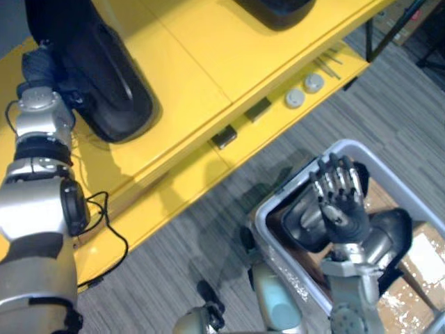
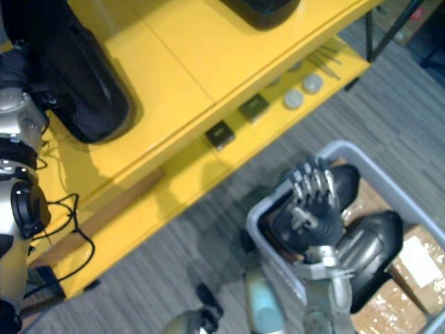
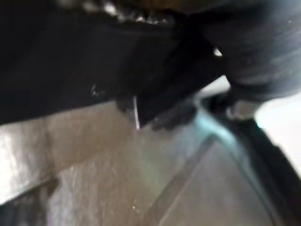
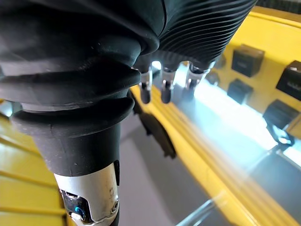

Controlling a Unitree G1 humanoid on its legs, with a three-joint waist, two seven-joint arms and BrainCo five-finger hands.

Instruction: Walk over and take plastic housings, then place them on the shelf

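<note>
A large black plastic housing (image 1: 104,69) lies on the top of the yellow shelf (image 1: 201,62) at the far left. My left hand (image 1: 38,66) is against its left end, with the fingers hidden behind it; the left wrist view has the dark housing (image 3: 94,61) very close. A second black housing (image 1: 278,10) sits at the shelf's far edge. My right hand (image 1: 341,195) hangs open and holds nothing, above a grey bin (image 1: 348,149) with more black housings (image 1: 306,226) in it.
The shelf's lower level carries two small black blocks (image 1: 224,137), two round grey discs (image 1: 304,90) and thin metal rods (image 1: 327,66). Cardboard boxes (image 1: 421,261) stand in the bin on the grey striped carpet (image 1: 195,236).
</note>
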